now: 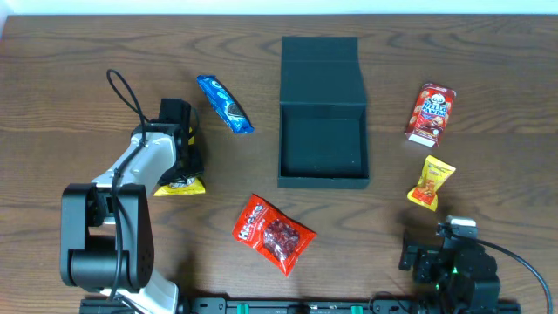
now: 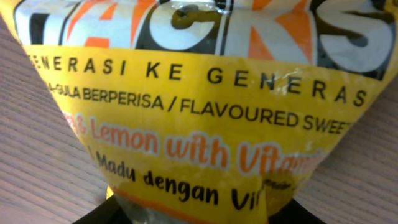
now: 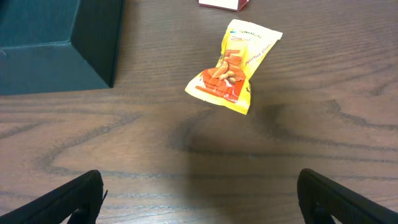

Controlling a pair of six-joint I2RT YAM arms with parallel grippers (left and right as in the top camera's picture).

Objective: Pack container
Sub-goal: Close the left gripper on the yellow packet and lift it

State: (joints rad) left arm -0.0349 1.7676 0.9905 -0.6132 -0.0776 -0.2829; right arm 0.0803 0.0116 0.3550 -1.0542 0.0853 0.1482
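The container was seen near the middle of the table, its flap lid folded back and its inside bare. By that showing, nothing had been packed and the whole task was judged to be left.

Five snacks were laid out around it, all apart from it:
- a blue packet to its left
- a red packet in front
- a red box and an orange-yellow packet to its right
- a yellow packet far to the left

The left gripper was placed over that yellow packet, whose narrowed end was seen between the dark finger bases. Whether it was clamped could not be told. The right gripper was held well above the table with its jaws spread wide and nothing between them. The orange-yellow packet was the nearest snack ahead of it.
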